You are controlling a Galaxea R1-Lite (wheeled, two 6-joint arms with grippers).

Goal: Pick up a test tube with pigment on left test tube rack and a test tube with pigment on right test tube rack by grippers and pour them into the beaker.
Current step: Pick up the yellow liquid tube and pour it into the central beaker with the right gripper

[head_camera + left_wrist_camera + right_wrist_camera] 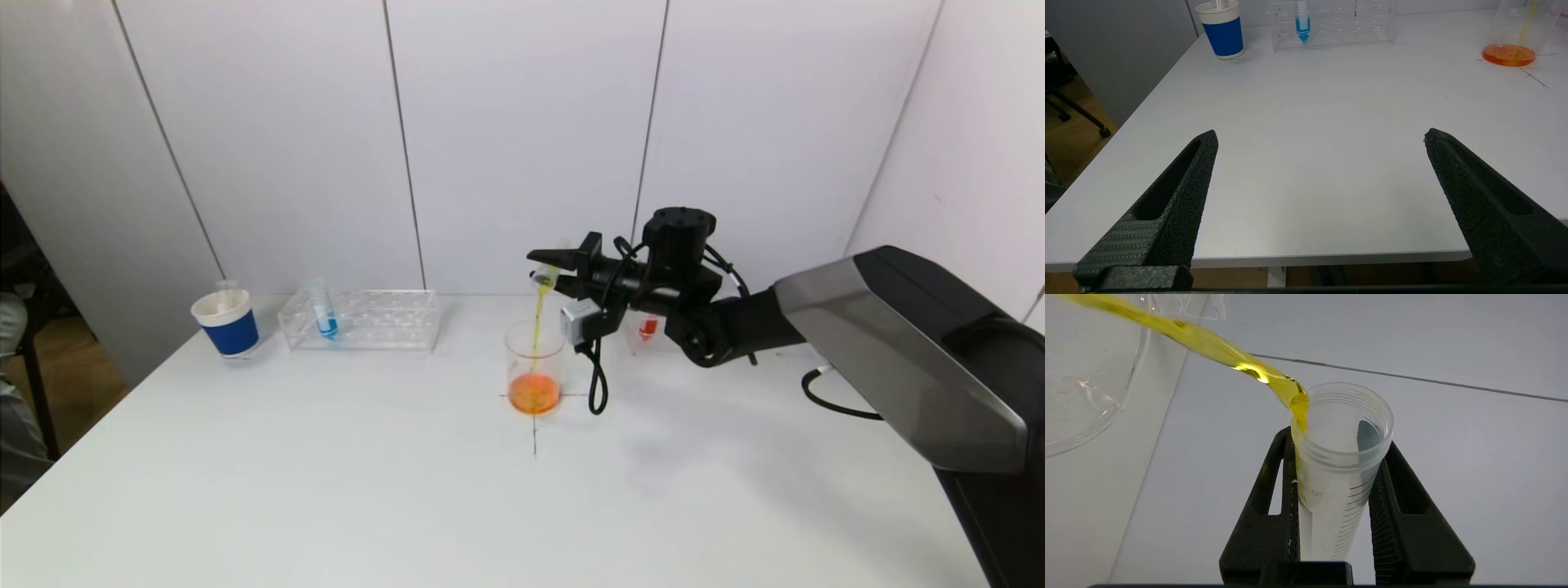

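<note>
My right gripper [549, 273] is shut on a clear test tube [1337, 465], tipped over the glass beaker [535, 367]. A yellow stream [538, 322] runs from the tube's mouth into the beaker, which holds orange liquid [534, 394]. The beaker also shows in the left wrist view [1515, 36]. The left rack [363, 318] holds a tube with blue pigment [325, 314]. A tube with red pigment [648, 328] stands behind the right arm; its rack is mostly hidden. My left gripper [1321, 136] is open and empty above the table's front edge, out of the head view.
A blue and white paper cup [227, 322] stands at the far left of the table, left of the rack. A black cable [598, 384] hangs from the right wrist beside the beaker. A black cross mark [535, 433] lies under the beaker.
</note>
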